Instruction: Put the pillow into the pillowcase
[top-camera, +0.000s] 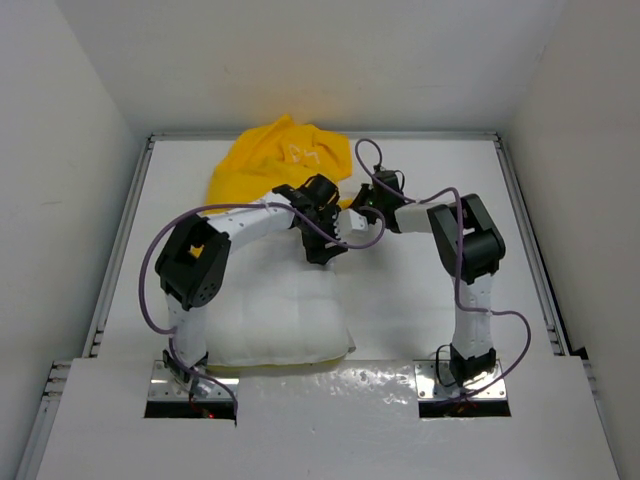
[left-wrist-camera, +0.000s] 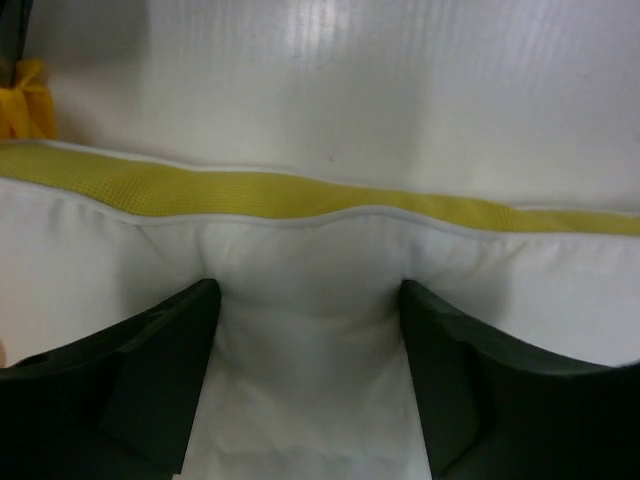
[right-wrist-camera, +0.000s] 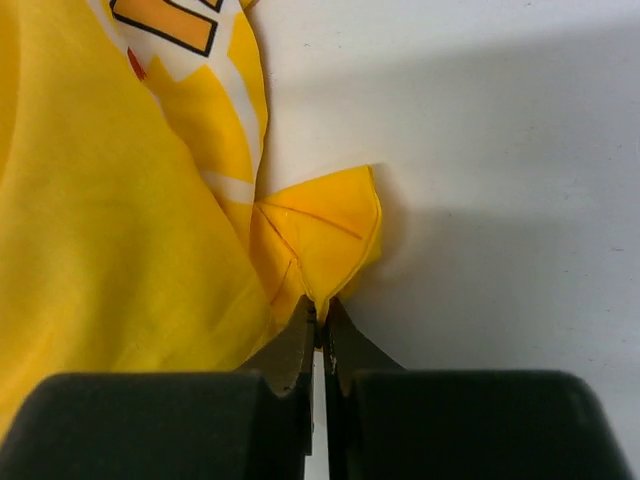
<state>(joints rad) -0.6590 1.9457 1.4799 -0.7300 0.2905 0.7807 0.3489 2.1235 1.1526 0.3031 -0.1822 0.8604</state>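
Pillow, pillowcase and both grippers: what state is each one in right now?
Pillow: lying flat, uncovered, none of it in the case yet.
Pillowcase: crumpled in a heap beyond the pillow, one corner pinched.
Left gripper: open, astride a bulge of the pillow beside its yellow strip.
Right gripper: shut on a corner fold of the pillowcase.

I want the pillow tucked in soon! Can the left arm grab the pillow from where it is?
Probably yes. The left tool is open right at the edge of the pillow, one finger on each side of a puffy bit, and nothing is in between.
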